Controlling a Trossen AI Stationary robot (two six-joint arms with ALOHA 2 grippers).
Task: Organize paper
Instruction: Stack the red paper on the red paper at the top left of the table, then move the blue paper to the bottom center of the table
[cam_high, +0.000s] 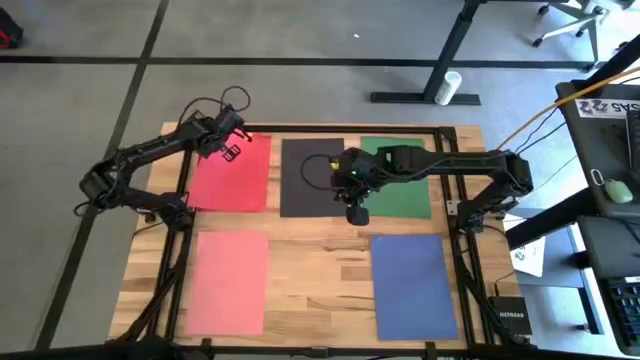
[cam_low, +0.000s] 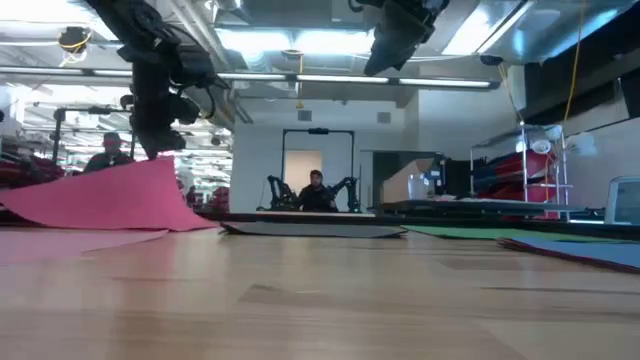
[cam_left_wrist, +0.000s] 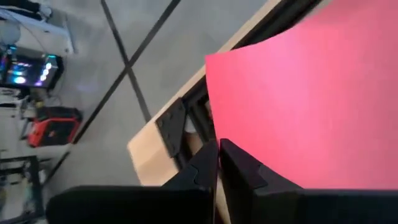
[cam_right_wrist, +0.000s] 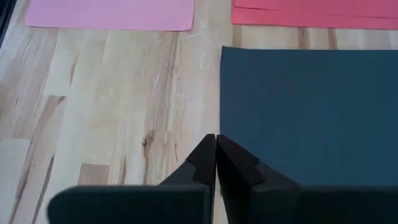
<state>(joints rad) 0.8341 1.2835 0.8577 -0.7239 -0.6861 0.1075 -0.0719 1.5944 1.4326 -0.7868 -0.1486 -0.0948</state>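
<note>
Left hand (cam_high: 232, 143) clamped on far corner of red sheet (cam_high: 232, 176), lifting that edge off the bench (cam_high: 310, 280). Right hand (cam_high: 356, 213), fingers closed and empty, above black sheet (cam_high: 305, 180), just beside the red; green sheet (cam_high: 405, 195) beyond.

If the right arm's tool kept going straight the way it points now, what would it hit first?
Probably the black sheet. The right tool, shut, points down at that sheet's near edge, with bare wooden table just beside it. It hangs above the table, so depth is uncertain.
</note>
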